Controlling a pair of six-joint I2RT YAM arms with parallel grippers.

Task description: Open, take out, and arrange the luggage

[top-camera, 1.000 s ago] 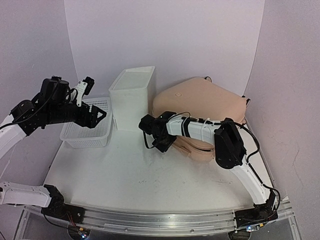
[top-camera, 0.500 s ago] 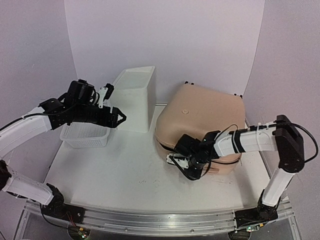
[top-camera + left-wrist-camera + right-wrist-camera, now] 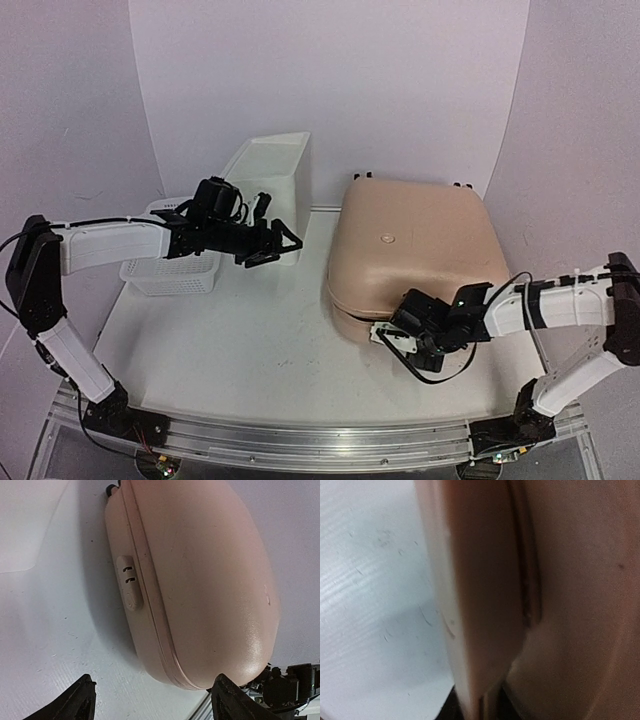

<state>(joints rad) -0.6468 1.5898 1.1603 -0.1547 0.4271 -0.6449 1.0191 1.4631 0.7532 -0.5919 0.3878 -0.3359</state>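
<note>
- From above: the suitcase lies flat, lid down, on the right of the table. My left gripper hovers open and empty, facing it. My right gripper is at its near corner. The white box and basket sit back left, out of the way.
- Left wrist: the suitcase's side seam and lock panel, unobstructed.
- Right wrist: fingers around the suitcase's side handle, to shift the suitcase; I cannot tell its grip.
</note>
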